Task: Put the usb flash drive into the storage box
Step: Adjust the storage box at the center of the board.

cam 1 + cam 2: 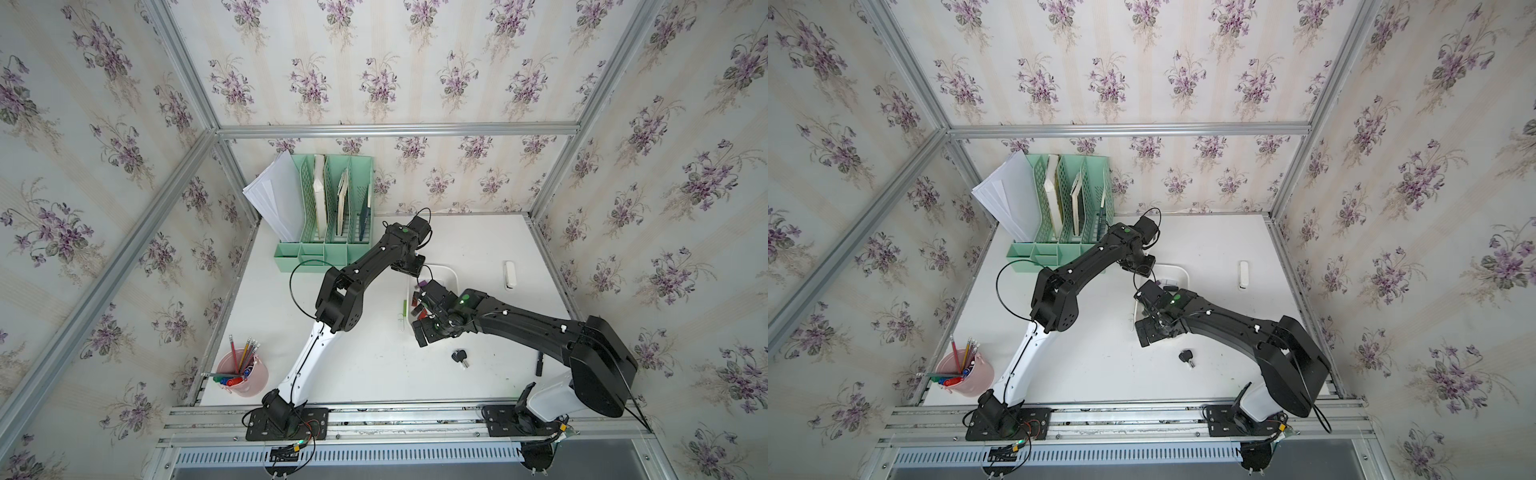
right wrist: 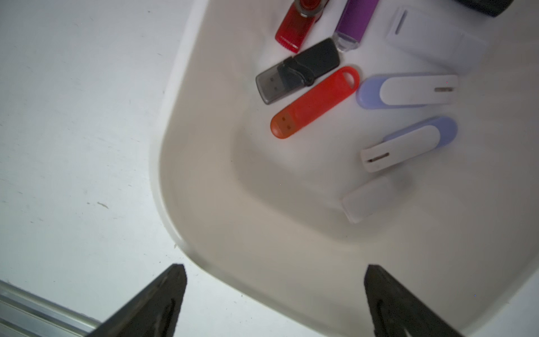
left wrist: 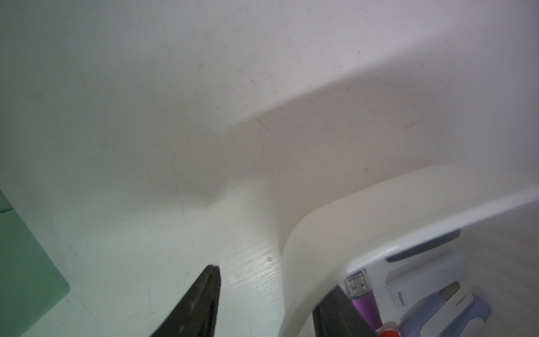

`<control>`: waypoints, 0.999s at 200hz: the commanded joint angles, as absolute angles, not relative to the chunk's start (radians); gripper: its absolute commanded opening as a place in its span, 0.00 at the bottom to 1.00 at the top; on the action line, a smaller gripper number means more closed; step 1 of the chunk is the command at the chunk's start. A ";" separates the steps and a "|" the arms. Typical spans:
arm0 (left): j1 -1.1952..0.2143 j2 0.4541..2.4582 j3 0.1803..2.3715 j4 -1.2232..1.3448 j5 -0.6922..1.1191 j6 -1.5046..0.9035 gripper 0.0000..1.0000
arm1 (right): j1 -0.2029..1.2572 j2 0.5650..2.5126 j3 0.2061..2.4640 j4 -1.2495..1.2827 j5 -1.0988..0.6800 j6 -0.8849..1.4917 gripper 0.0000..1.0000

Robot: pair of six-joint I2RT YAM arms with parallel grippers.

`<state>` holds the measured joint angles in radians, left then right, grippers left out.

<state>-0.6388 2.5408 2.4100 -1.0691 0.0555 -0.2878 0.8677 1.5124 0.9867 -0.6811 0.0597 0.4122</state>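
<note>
I see the right gripper spread over the box, the left gripper astride its wall, clamping unclear; drives lie inside, and one likely drive waits near the table's right edge.

a lab test cell dressed as a home office: aluminium frame holding floral wallpaper panels, a white bench with a green file organizer and a pink pencil cup.

White table, storage box, green file organizer, pink pen cup, black key
</note>
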 commanded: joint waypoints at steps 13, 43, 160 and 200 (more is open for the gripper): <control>-0.635 2.541 2.403 -1.099 0.066 -0.277 0.55 | 0.870 1.527 0.989 -0.706 0.127 0.379 1.00; -0.634 2.540 2.388 -1.113 0.069 -0.275 0.54 | 0.870 1.554 0.990 -0.724 0.163 0.397 1.00; -0.631 2.449 2.235 -1.101 0.047 -0.273 0.54 | 0.768 1.515 0.966 -0.735 0.242 0.391 1.00; -0.631 2.428 2.191 -1.082 0.048 -0.278 0.55 | 0.762 1.487 0.987 -0.733 0.209 0.370 1.00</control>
<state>-0.6350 2.4378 2.2040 -1.0275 0.0711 -0.2878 0.7681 1.5017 0.9752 -0.7147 0.1753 0.3374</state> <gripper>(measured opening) 0.545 0.997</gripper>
